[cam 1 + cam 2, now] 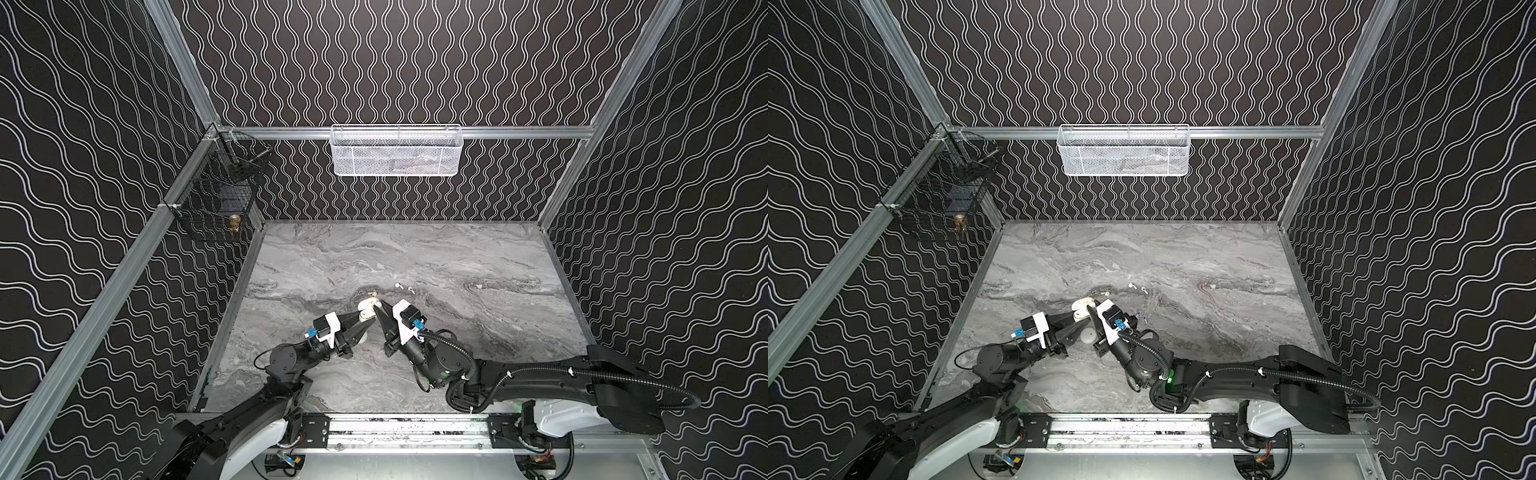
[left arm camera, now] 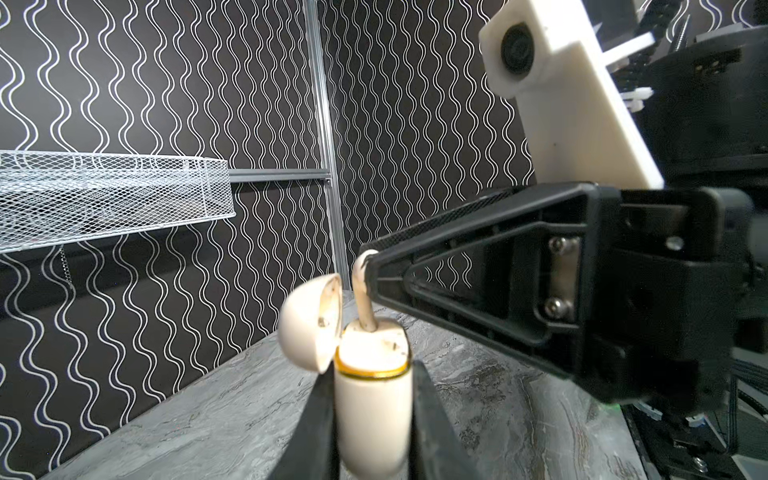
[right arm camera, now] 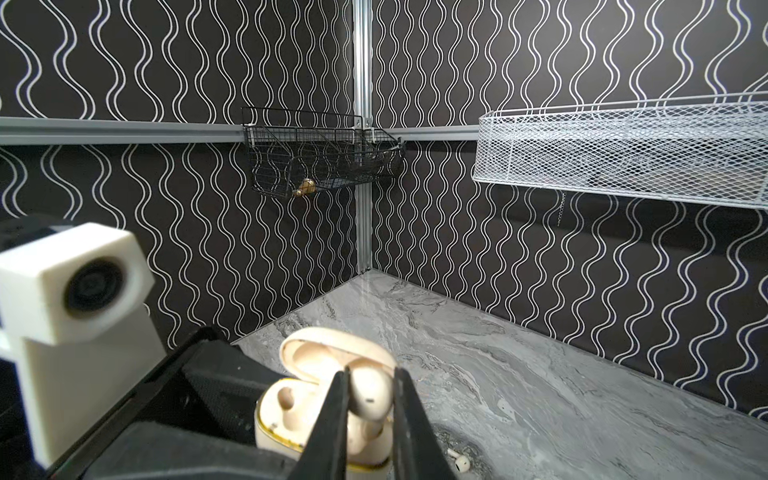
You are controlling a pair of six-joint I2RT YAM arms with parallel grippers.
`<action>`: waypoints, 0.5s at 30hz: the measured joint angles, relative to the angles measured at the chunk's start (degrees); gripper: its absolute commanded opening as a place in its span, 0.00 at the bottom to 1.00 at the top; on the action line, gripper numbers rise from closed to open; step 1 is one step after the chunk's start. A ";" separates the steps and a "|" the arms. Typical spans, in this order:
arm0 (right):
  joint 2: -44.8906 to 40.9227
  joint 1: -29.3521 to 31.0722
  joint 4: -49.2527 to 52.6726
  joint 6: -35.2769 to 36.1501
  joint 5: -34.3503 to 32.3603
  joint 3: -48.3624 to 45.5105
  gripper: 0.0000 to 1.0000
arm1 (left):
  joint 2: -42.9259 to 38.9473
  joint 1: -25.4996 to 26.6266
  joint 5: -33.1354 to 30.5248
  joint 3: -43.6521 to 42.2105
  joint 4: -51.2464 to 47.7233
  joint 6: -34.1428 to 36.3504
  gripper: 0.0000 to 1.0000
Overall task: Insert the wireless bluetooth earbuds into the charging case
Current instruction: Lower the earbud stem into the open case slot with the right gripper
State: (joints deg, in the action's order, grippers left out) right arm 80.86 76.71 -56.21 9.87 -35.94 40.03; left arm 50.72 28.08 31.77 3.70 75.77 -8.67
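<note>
Open charging case (image 2: 374, 411) clamped by the left gripper (image 2: 374, 370); right gripper (image 3: 372, 376) pinches a cream earbud (image 3: 370, 399), stem inside the case.

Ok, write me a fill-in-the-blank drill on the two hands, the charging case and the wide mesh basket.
1. The left hand grips the cream charging case, whose lid is ____.
2. The right hand pinches a cream earbud, its stem tip at the open ____.
3. The wide mesh basket is ____, not black.

Missing words: open; case; white.
</note>
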 measured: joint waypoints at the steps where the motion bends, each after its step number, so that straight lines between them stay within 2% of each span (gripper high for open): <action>1: 0.28 0.00 -0.39 0.00 -0.20 -0.15 0.03 | 0.17 0.00 0.00 0.00 -0.04 -0.02 0.00; 5: 0.44 0.00 -2.03 -0.26 -0.28 -1.11 0.09 | 0.42 0.00 0.20 -0.07 -0.09 -0.22 0.00; 15: -0.50 0.00 -3.69 -2.60 1.57 -2.84 0.13 | -1.77 0.00 0.59 -0.20 -1.79 -0.24 0.00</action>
State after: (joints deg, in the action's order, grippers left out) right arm 80.36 76.71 -59.90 7.27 -34.37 37.19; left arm 48.95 28.08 32.36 3.51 73.97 -8.91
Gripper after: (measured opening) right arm 0.178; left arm 0.218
